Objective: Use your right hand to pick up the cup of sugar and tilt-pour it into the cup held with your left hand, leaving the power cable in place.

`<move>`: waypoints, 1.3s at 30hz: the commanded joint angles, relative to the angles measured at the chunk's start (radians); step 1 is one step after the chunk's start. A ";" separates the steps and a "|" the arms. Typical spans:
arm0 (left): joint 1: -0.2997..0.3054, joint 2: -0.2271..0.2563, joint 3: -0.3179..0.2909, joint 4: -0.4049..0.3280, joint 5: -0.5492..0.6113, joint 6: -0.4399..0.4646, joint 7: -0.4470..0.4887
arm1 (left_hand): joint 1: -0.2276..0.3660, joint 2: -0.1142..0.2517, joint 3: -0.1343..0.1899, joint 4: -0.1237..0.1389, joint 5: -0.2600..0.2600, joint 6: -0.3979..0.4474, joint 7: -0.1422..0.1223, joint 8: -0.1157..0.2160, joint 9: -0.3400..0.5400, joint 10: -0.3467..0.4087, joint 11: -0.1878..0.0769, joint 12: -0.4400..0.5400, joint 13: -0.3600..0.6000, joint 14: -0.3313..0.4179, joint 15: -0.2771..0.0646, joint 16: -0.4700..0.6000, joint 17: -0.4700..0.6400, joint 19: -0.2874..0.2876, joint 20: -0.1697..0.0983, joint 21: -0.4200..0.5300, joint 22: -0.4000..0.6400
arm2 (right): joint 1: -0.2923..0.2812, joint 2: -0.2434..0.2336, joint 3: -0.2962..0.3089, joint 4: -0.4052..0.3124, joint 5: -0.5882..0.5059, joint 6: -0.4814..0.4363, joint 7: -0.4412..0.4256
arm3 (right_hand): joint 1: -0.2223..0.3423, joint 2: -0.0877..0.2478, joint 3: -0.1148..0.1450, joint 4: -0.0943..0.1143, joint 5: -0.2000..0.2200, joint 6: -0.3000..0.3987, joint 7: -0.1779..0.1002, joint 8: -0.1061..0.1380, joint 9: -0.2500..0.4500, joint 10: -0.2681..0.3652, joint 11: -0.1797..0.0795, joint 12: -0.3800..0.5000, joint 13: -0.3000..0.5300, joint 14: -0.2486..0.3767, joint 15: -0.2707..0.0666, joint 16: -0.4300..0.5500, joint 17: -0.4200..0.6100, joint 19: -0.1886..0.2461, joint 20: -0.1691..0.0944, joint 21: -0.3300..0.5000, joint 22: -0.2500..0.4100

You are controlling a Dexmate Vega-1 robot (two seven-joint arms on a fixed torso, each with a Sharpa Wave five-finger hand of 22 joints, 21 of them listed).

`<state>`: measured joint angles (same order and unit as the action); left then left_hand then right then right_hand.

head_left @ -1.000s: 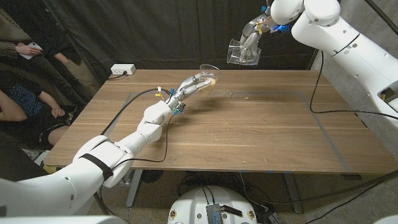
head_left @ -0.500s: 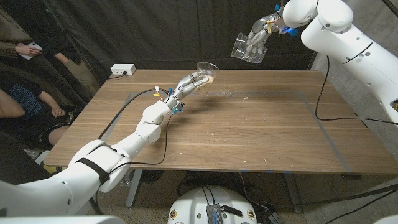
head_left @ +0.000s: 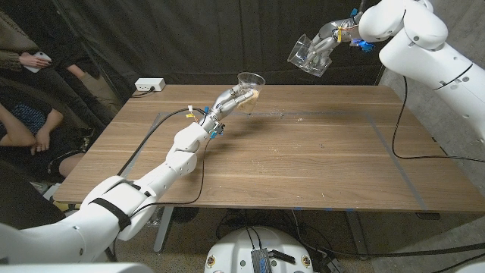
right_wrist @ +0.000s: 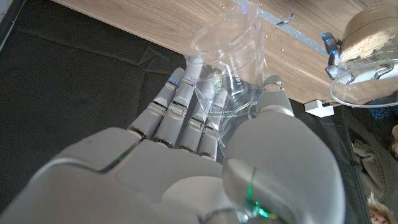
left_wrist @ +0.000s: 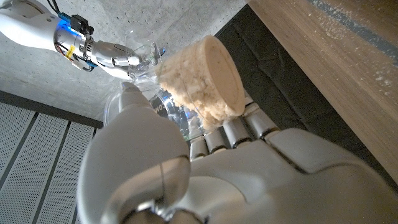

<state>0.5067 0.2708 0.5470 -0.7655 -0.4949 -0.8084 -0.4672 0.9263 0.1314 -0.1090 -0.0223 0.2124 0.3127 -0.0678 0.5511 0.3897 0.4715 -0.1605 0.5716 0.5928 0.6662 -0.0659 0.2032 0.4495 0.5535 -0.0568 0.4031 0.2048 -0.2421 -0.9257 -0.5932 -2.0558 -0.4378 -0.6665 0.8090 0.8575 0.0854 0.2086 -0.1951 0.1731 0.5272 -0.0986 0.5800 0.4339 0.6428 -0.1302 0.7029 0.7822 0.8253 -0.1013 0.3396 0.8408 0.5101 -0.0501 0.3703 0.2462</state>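
Observation:
My left hand [head_left: 229,99] holds a clear cup [head_left: 250,83] above the table's far edge, with pale sugar packed in its bottom [left_wrist: 205,81]. My right hand [head_left: 327,39] is raised high, beyond the table's far edge and to the right. It grips a second clear cup [head_left: 308,54], tilted with its mouth toward the left cup, and this cup looks empty [right_wrist: 229,59]. The two cups are well apart. In the left wrist view the left hand [left_wrist: 211,180] wraps the sugar-filled cup, with the right hand [left_wrist: 93,45] beyond it. The right wrist view shows the right hand [right_wrist: 186,162] and the left cup [right_wrist: 370,37].
A black cable [head_left: 155,130] runs across the wooden table [head_left: 303,167] at the left. A white power strip [head_left: 149,86] sits at the far left corner. A few pale grains [head_left: 284,114] lie near the far edge. Another black cable [head_left: 394,121] hangs at the right. People sit at the left.
My right hand has carried its tilted cup up and to the right, away from the left cup. The left hand has lifted its cup slightly.

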 commanded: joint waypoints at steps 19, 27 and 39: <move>0.164 0.112 -0.036 -0.319 0.010 0.092 0.154 | -0.001 0.000 -0.006 0.007 0.001 -0.010 0.000 0.007 0.000 -0.009 -0.008 0.002 0.000 -0.007 -0.133 -0.004 0.000 0.006 -0.032 0.004 -0.001 | -0.312 -0.145 0.244 -0.135 0.426 -0.015 -0.489 | 0.020 0.025 0.063 0.052 0.005 0.043 -0.034 -0.002 0.008 0.016 -0.004 -0.007 0.003 0.013 -0.135 -0.004 0.004 0.009 -0.065 0.008 -0.003; 0.205 0.130 -0.051 -0.384 -0.002 0.111 0.188 | -0.001 0.000 -0.006 0.008 0.001 -0.011 -0.001 0.009 0.002 -0.011 -0.009 0.002 0.000 -0.011 -0.131 -0.005 -0.001 0.006 -0.033 0.005 -0.002 | -0.422 -0.168 0.308 -0.136 0.512 0.066 -0.618 | 0.021 0.026 0.064 0.052 0.005 0.048 -0.036 -0.002 0.007 0.016 -0.003 -0.008 0.005 0.017 -0.135 -0.005 0.005 0.009 -0.064 0.009 -0.003; 0.220 0.139 -0.065 -0.409 -0.011 0.125 0.211 | -0.003 0.001 -0.007 0.009 0.001 -0.020 0.000 0.009 0.006 -0.017 -0.007 0.000 -0.001 -0.015 -0.129 -0.005 -0.003 0.004 -0.033 0.004 -0.002 | -0.539 -0.178 0.378 -0.110 0.616 0.166 -0.740 | 0.021 0.027 0.066 0.051 0.004 0.047 -0.038 -0.004 0.009 0.022 -0.006 -0.010 0.004 0.024 -0.135 -0.005 0.007 0.011 -0.064 0.010 -0.005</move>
<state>0.7057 0.3963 0.4955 -1.1355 -0.4961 -0.6992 -0.2800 0.9263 0.1314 -0.1133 -0.0180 0.2118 0.2992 -0.0654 0.5553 0.3923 0.4578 -0.1630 0.5678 0.5878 0.6533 -0.0605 0.1994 0.4448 0.5535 -0.0568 0.4030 0.1998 -0.6693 -1.0922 -0.2849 -2.1840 0.0801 -0.5896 0.1922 0.8580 0.0849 0.2121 -0.1986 0.1738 0.5330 -0.0971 0.5719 0.4384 0.6506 -0.1379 0.6914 0.7861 0.8365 -0.1018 0.3393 0.8455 0.5103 -0.0500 0.3739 0.2415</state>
